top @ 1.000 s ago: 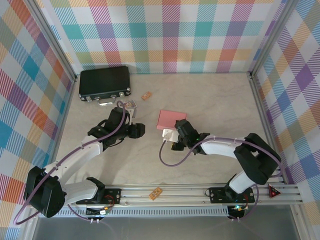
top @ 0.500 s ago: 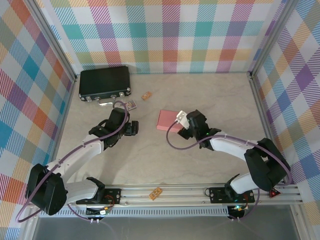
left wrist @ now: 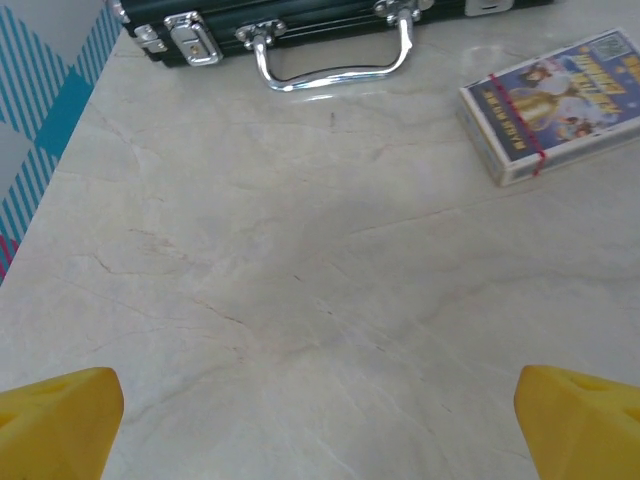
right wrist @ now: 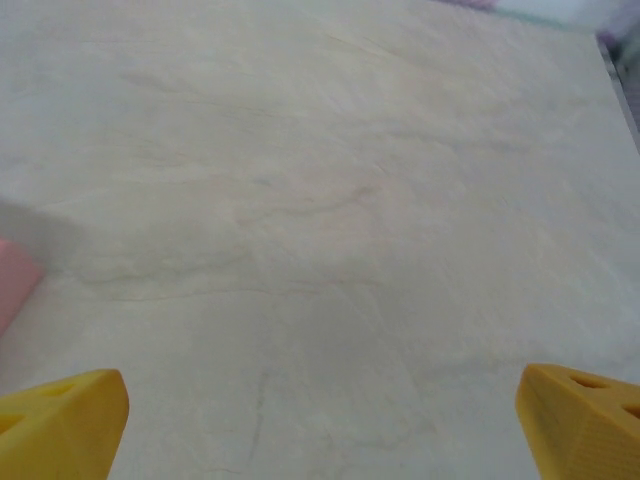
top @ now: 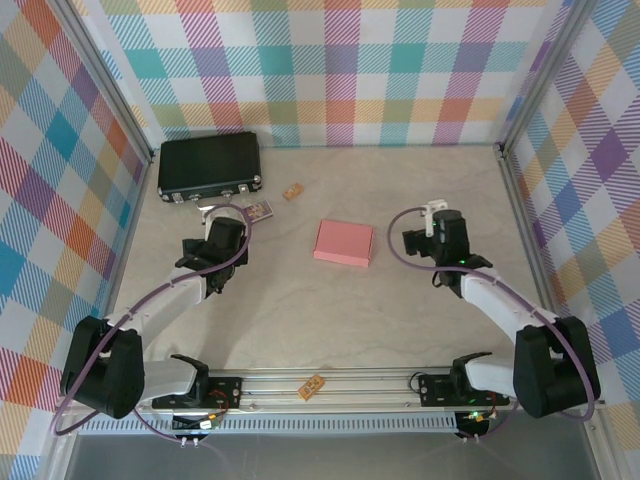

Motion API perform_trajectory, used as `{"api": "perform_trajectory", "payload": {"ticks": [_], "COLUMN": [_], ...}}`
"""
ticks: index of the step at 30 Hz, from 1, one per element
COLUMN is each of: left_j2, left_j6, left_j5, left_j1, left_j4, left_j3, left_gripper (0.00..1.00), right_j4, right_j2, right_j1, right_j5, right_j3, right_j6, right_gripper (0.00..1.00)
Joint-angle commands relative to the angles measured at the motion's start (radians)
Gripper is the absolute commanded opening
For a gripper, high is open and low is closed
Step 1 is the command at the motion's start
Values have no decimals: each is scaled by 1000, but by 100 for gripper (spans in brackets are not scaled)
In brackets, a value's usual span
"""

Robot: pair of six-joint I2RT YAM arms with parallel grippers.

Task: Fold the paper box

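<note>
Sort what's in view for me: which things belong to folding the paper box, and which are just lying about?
Belongs to the job:
- paper box, pink, lying flat in the middle, nothing touching it

Just lying about:
- black case, far left corner
- card pack, near the case's handle
- small wooden block, right of the case
- second wooden block, on the front rail

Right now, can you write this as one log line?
paper box: folded, not held | left tool: open, empty | right tool: open, empty
</note>
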Motion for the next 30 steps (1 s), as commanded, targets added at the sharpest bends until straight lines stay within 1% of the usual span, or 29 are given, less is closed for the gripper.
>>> {"api": "perform_trajectory", "payload": {"ticks": [1,6,9,13,16,19,24,26,30], "left_j2": [2,-3,-5,11,31,50,101,123,200], "left_j6": [59,118,129,132,141,158,190,196,203], "left_j5": [-15,130,239,356,418,477,542,548,543], "left_j1": [26,64,97,139,164,183,203,210,214], "left_j4": [154,418,589,691,761,834,959,993,1123], "left_j3": [-61,-195,-271,-307,-326,-340,-355,-355,-378], "left_gripper": [100,100,100,100,100,100,100,100,100], "right_j4": [-18,46,165,339,420,521,637,668,718], "right_j2": [-39,-47,-54,-66,-57,-33,43,73,110], "right_j1": [-79,-167,-188,-191,-192,-197,-199,-200,-200], "right_j5": [-119,-193,-220,-245,-256,-300,-341,-351,-358], "right_j3": [-39,-94,-151,-224,-247,-273,-275,-275,-279], "right_j6": [153,202,212,192,171,150,108,87,68], "right_gripper": [99,99,99,99,99,99,99,99,99]}}
